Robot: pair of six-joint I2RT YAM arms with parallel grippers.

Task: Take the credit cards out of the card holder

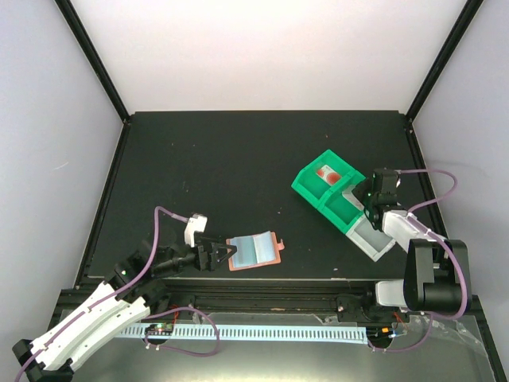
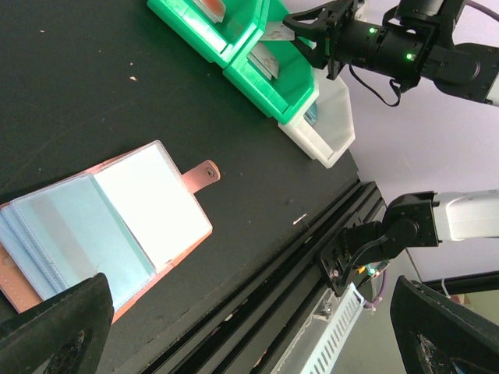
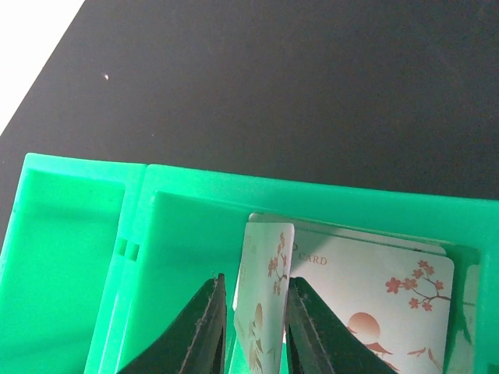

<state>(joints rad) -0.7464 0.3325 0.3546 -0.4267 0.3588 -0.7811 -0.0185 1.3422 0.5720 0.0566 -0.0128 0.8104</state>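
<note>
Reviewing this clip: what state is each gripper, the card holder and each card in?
card holder: unsnapped, lying open
left gripper: jaws wide open, holding nothing
right gripper: jaws slightly apart around a card
standing card: on edge in the green bin
flat card: lying printed side up in the bin

the upright card (image 3: pixel 263 296) runs off the right wrist view's bottom edge; in the left wrist view the card holder (image 2: pixel 117 218) is cut off at the edge, one corner behind a blurred finger (image 2: pixel 54 327).

Unfolded card holder (image 2: pixel 148 210) near green bins (image 2: pixel 242 51)
</note>
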